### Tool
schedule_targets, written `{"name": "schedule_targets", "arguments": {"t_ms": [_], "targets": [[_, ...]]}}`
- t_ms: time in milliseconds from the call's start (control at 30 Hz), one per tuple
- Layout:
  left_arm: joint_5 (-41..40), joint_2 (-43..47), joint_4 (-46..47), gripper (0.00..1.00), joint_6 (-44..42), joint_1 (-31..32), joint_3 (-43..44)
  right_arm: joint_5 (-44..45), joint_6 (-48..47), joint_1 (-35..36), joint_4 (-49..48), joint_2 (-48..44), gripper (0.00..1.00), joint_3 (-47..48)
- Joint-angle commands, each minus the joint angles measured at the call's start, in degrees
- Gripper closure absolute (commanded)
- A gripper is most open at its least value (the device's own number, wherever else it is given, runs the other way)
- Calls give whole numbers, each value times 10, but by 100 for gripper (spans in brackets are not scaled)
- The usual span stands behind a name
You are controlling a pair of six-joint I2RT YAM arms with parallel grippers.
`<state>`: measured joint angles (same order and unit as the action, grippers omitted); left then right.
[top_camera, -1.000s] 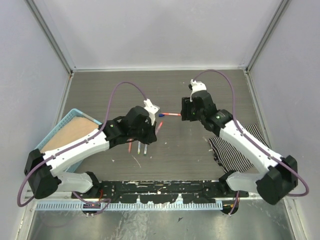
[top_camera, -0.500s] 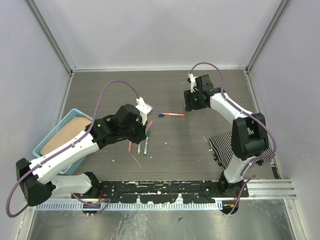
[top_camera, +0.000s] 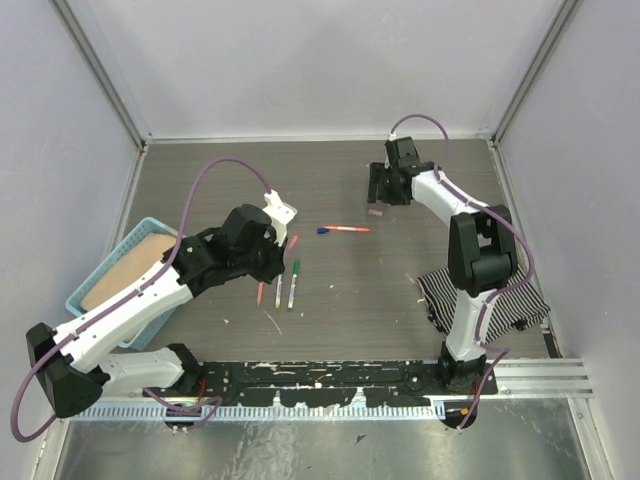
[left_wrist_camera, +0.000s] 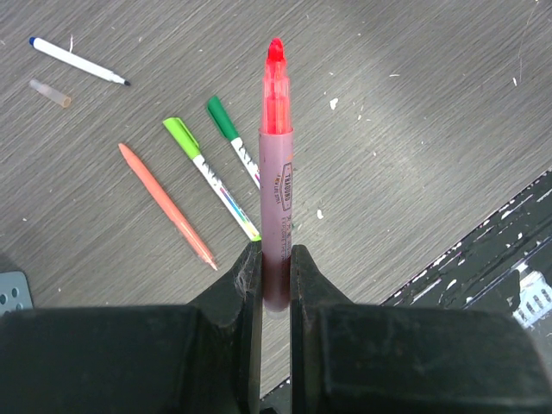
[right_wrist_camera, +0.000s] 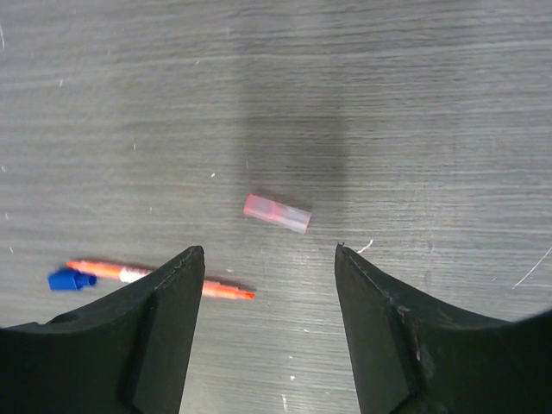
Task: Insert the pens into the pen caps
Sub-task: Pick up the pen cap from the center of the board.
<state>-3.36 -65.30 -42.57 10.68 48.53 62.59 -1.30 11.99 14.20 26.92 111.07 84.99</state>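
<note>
At the left of the table [top_camera: 350, 300], the left gripper [left_wrist_camera: 274, 259] is pinching a red pen [left_wrist_camera: 275, 164] near three loose pens [left_wrist_camera: 211, 178]. Mid-table, an orange-red pen [right_wrist_camera: 159, 279] is lying beside a blue cap [right_wrist_camera: 71, 279]. Rightward, the right gripper [right_wrist_camera: 266, 250], fingers spread, is hovering over a pink cap [right_wrist_camera: 276, 212].

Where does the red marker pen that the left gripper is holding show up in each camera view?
Top external: red marker pen left of centre, just above the dark-green-capped white pen.
Left wrist: centre, pointing up the picture, lower end clamped in the left gripper.
Right wrist: not in it.
Shared landmark: the dark-green-capped white pen, in the top and left wrist views only.
</note>
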Motion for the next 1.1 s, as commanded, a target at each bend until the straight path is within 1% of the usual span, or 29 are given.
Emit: {"name": "schedule_targets", "arguments": {"t_ms": [0, 67, 167, 400, 633, 1067], "targets": [[1, 1, -1, 100, -8, -5, -2, 65, 138, 13, -34, 9, 30, 31], [2, 2, -1, 100, -8, -5, -2, 79, 154, 24, -30, 19, 26, 36], [1, 3, -1, 100, -8, -6, -3, 99, 169, 34, -15, 37, 25, 53], [-1, 6, -1, 100, -8, -6, -4, 131, 178, 42, 13, 70, 28, 82], [1, 3, -1, 100, -9, -8, -2, 167, 174, 46, 25, 78, 29, 82], [5, 3, -1, 100, -10, -12, -1, 149, 163, 45, 29, 102, 33, 86]]}}
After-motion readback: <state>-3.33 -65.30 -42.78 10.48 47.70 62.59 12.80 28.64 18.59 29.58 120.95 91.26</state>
